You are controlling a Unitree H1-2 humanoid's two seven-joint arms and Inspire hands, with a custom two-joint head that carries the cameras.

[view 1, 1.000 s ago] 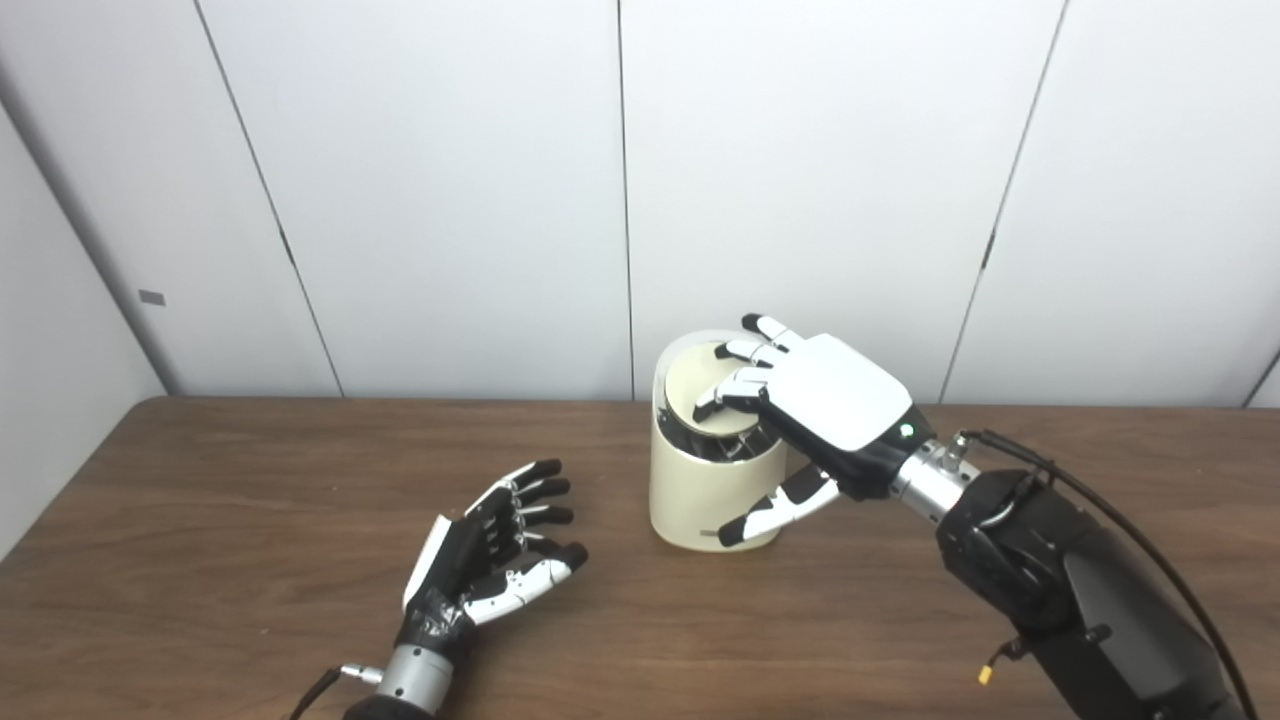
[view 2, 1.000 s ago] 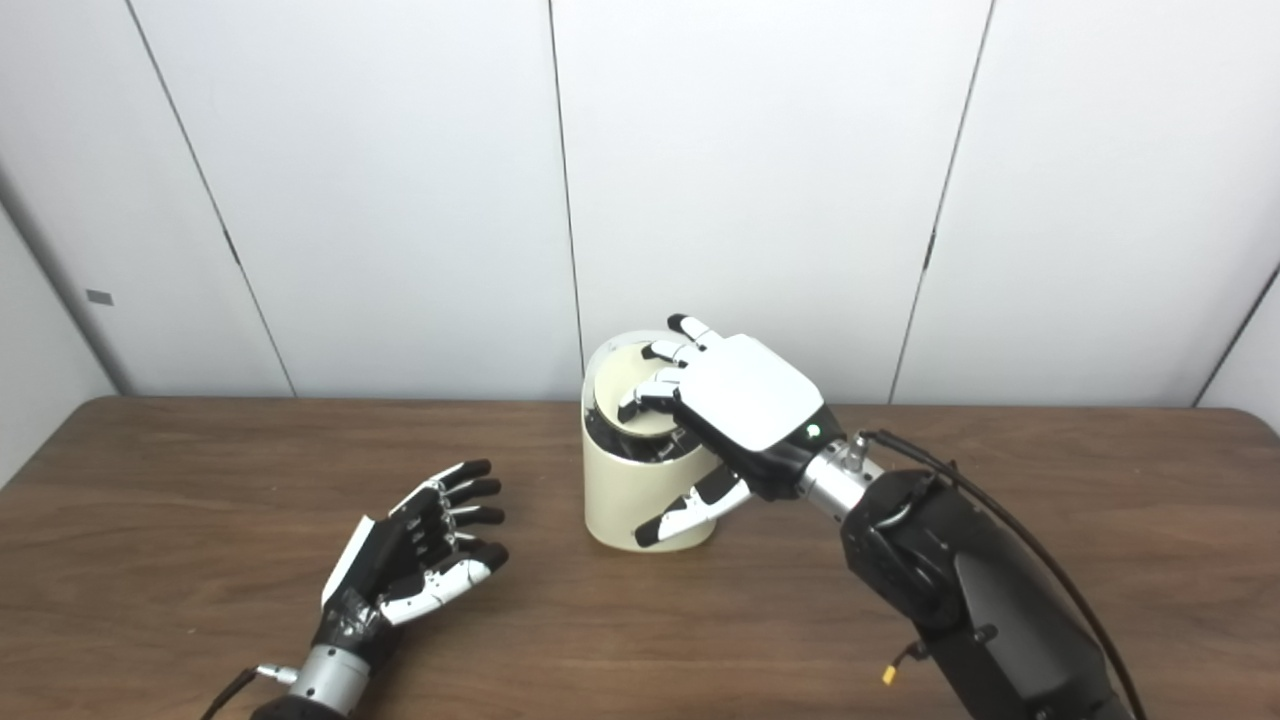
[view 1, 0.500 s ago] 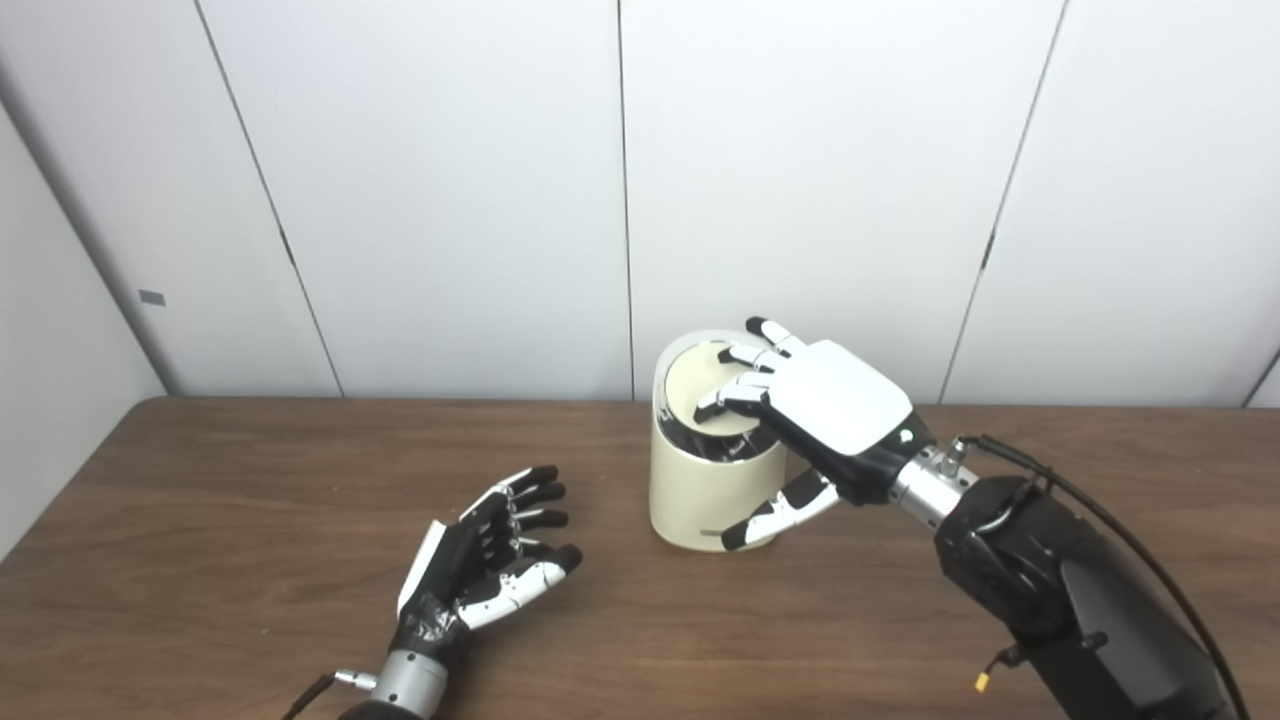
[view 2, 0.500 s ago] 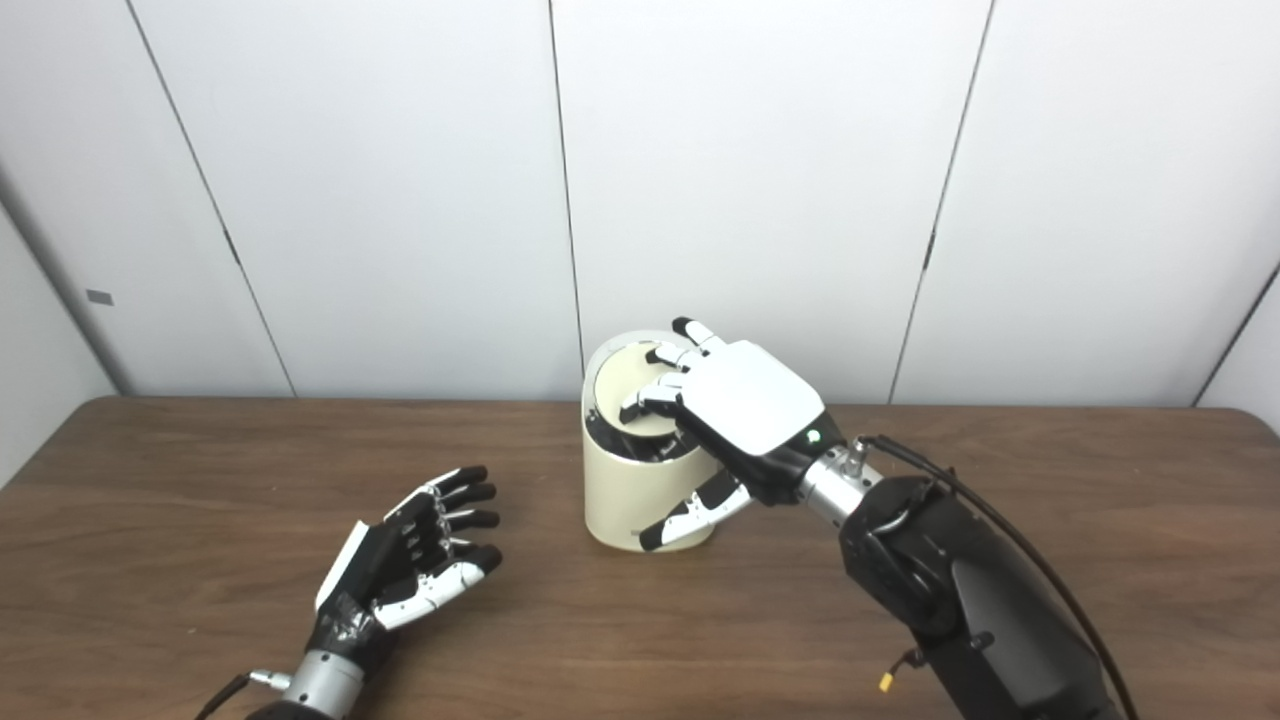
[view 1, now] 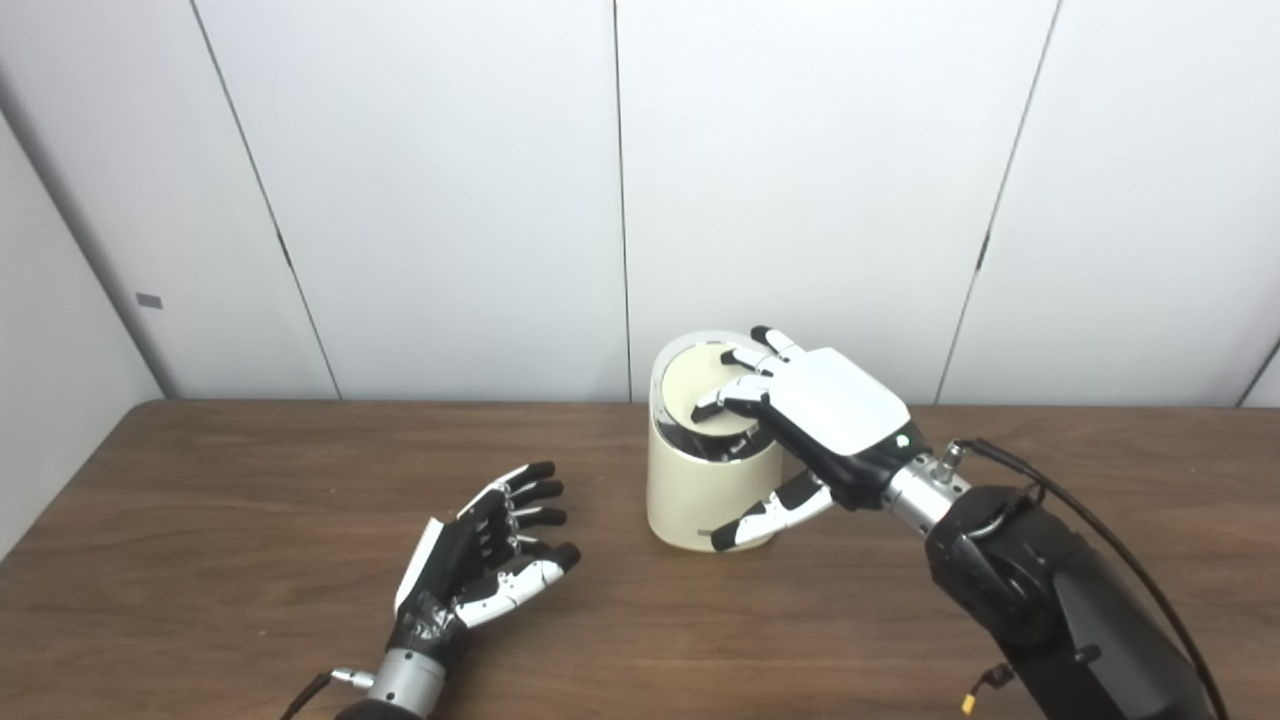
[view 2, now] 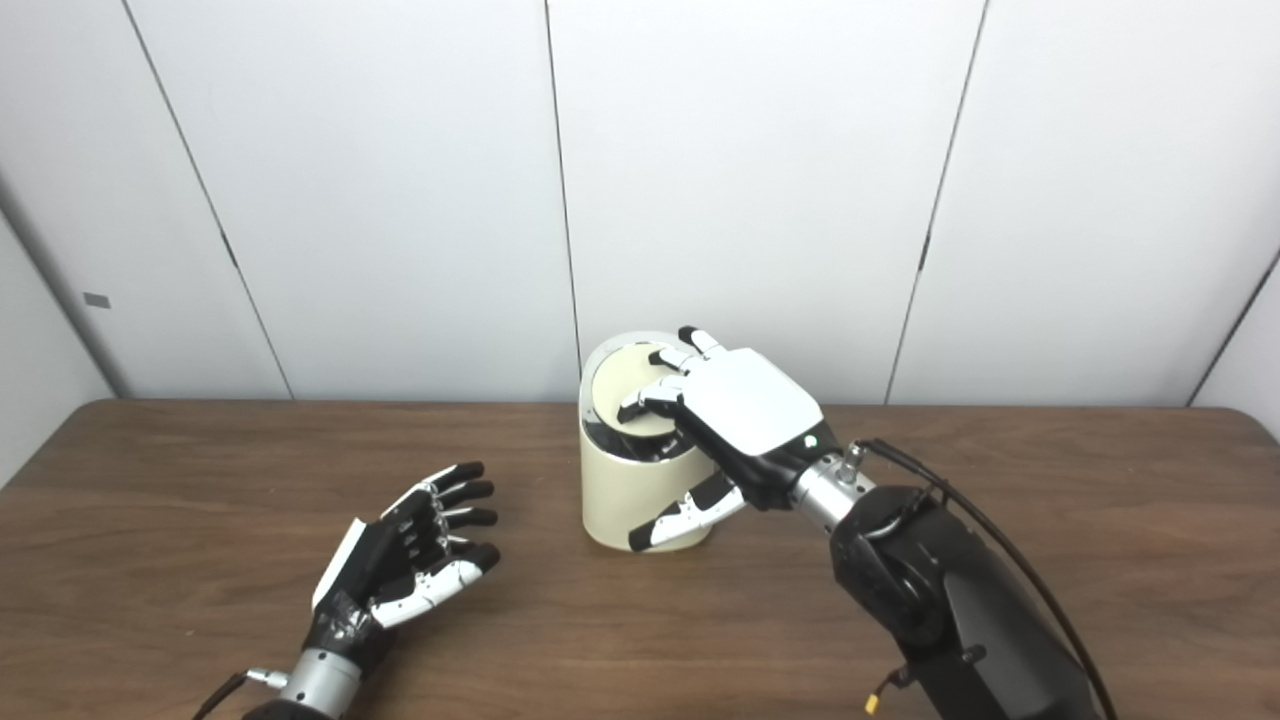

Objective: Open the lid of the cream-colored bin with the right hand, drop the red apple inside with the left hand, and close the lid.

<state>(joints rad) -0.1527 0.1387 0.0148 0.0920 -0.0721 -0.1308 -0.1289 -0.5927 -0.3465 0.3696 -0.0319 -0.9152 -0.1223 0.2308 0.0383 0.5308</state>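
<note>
Right hand [view 1: 810, 415] on unlabelled bin lid [view 1: 705, 395]

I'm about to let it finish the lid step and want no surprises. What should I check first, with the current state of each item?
1. Right hand on the lid, fingers resting on it: ok.
2. Lid fully shut: looks ok, it sits level, with a dark shiny rim at the front.
3. Bin upright on the table: ok.
4. Left hand open, away from the bin: ok.
5. Apple inside the bin: cannot tell; no apple shows anywhere.
6. Right thumb lies against the bin's front wall: ok.
</note>
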